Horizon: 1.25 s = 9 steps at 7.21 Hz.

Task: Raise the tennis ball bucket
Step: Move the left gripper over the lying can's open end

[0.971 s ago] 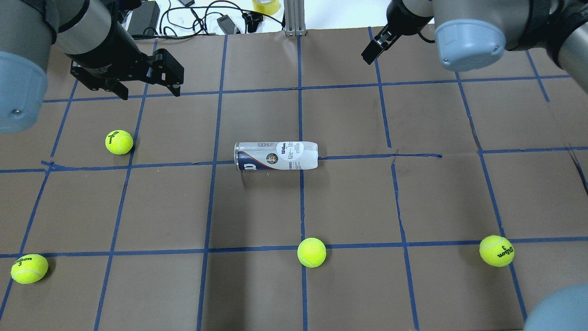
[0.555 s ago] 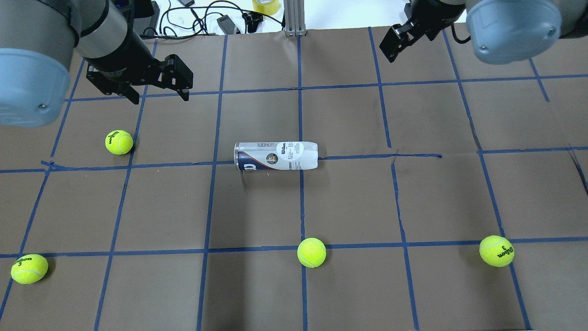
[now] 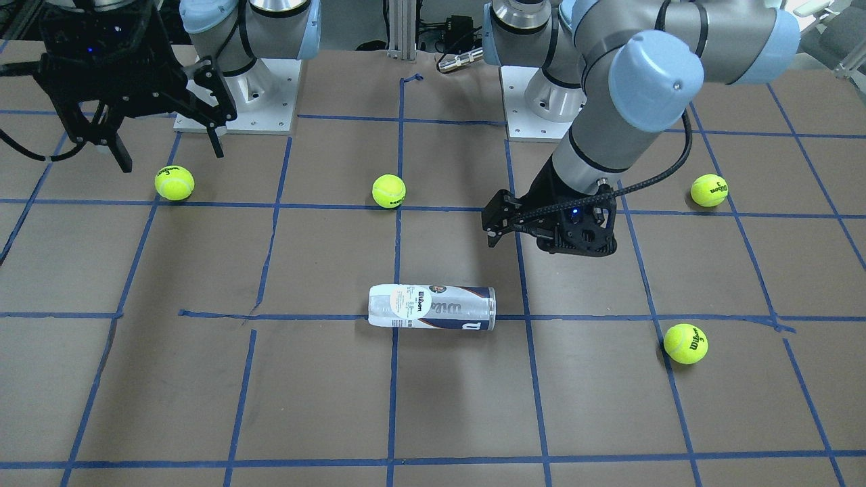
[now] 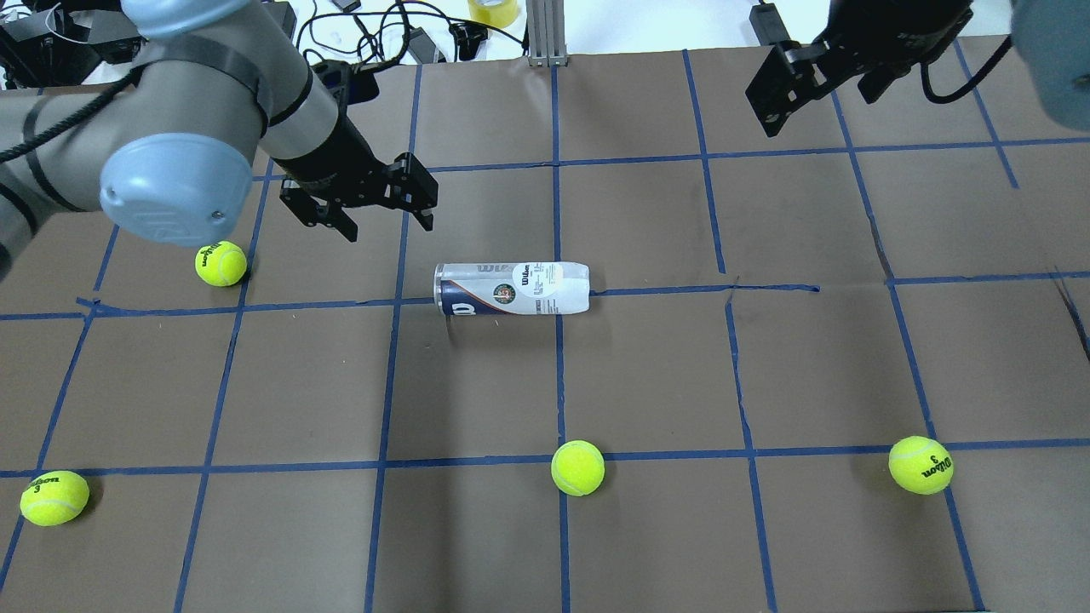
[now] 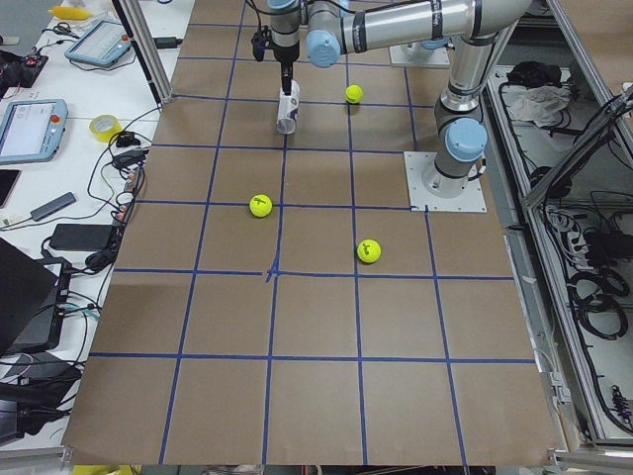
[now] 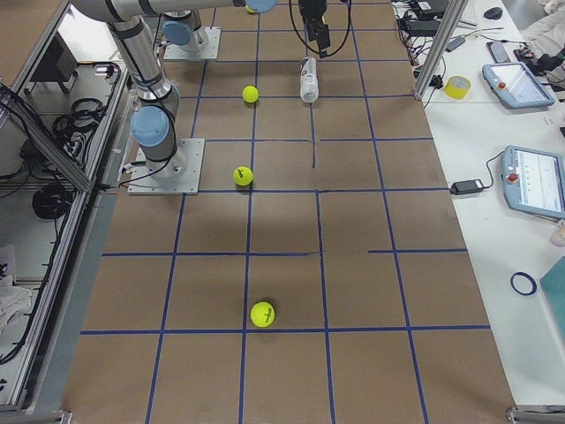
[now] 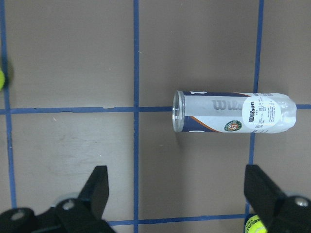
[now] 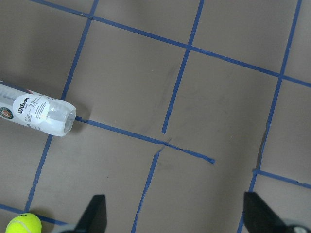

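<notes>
- The tennis ball bucket (image 4: 511, 289) lies on its side on the tabletop, its metal-rimmed mouth toward the robot's left; it looks empty.
- Likely light, thin-walled and slick. Being round it may roll, and a hard squeeze could dent it.
- Best hold, I judge: across the labelled mid-body, fingers astride its width.
- The left tool (image 7: 177, 191) is spread wide, hovering near the bucket's mouth end, not touching.
- The right tool (image 8: 177, 218), also spread, hangs well apart beyond the bucket's closed end.
</notes>
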Each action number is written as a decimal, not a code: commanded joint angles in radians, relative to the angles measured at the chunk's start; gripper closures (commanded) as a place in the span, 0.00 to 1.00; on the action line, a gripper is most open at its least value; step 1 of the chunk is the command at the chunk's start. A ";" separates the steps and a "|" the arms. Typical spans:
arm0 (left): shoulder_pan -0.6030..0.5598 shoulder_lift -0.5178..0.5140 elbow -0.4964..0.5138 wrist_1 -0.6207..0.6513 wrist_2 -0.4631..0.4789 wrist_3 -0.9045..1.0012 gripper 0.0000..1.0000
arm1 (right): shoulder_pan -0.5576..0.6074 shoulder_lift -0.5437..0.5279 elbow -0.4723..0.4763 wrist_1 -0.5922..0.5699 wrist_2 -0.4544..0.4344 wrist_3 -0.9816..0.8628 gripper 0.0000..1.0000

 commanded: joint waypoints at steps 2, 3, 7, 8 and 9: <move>0.103 -0.131 -0.062 0.008 -0.249 0.137 0.00 | 0.003 -0.033 0.001 0.010 -0.083 0.004 0.00; 0.123 -0.167 -0.067 -0.011 -0.309 0.172 0.00 | 0.007 -0.032 0.002 0.002 -0.077 0.006 0.00; 0.124 -0.250 -0.044 -0.069 -0.364 0.185 0.02 | -0.001 -0.030 0.002 -0.003 -0.087 0.006 0.00; 0.124 -0.270 -0.018 -0.062 -0.365 0.177 0.02 | -0.001 -0.028 0.002 -0.003 -0.087 0.006 0.00; 0.124 -0.281 -0.014 -0.063 -0.368 0.180 0.03 | -0.002 -0.028 0.002 -0.003 -0.087 0.006 0.00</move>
